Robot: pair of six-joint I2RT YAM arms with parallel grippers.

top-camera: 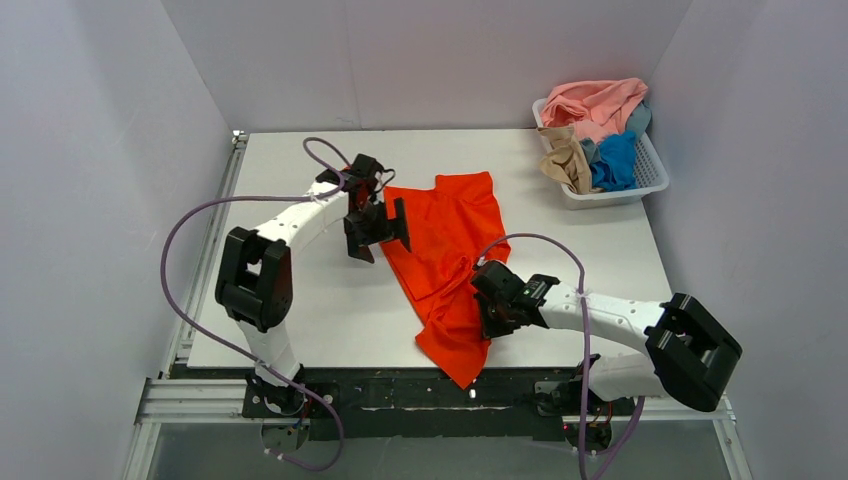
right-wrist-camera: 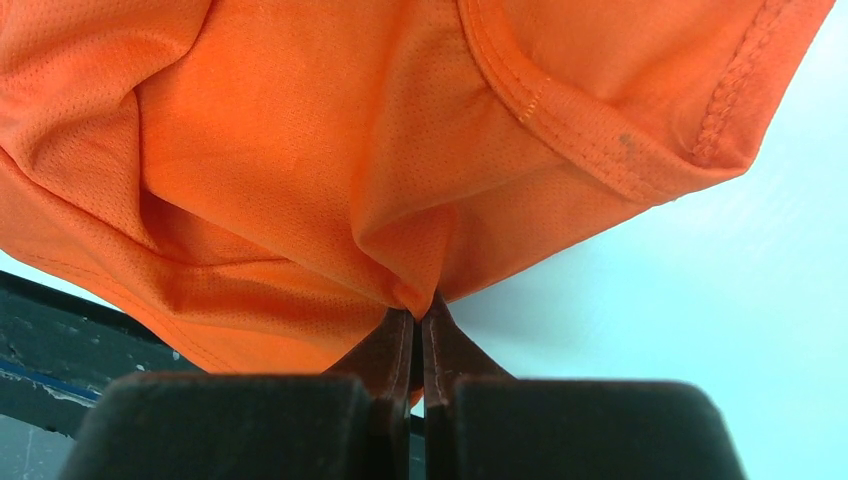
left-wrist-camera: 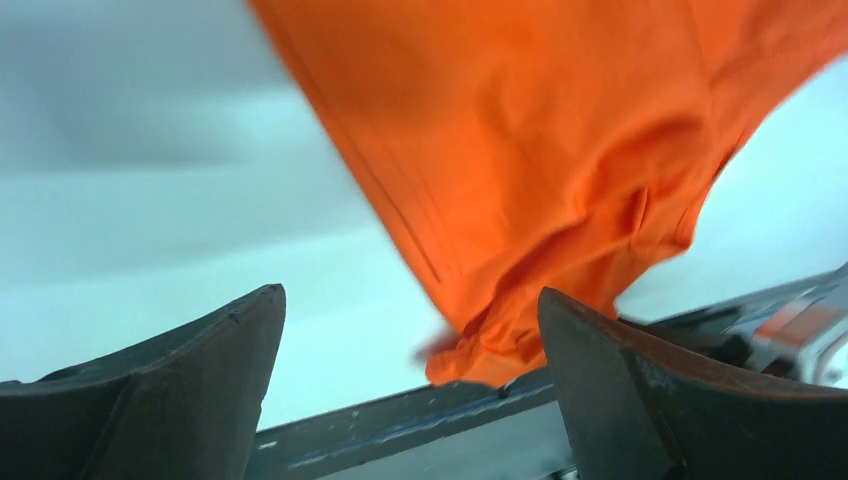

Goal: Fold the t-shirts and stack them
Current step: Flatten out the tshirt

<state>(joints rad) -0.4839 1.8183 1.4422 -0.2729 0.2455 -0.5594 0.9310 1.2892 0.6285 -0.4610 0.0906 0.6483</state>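
Top external view gives the layout: the white table (top-camera: pixel 300 320) carries one orange-red t-shirt (top-camera: pixel 450 230), crumpled and slanted across its middle, its near end trailing over the table's near edge. It lies alone, likely so it can be flattened and folded before another is drawn. At the far right corner the white slatted basket (top-camera: pixel 655 185) holds the rest, waiting their turn: a salmon pink shirt (top-camera: pixel 595 100) heaped on top, a blue shirt (top-camera: pixel 615 160), and a tan-beige shirt (top-camera: pixel 568 160) drooping over the rim. The right gripper (right-wrist-camera: pixel 420 318) has its jaws pressed together on a bunched fold of the orange cloth near a stitched hem, apparently to pull that end straight. The left gripper (left-wrist-camera: pixel 410 300) hangs just beside the shirt's left edge, jaws spread with nothing between them — seemingly poised for a second hold. No brand, label or writing can be read.
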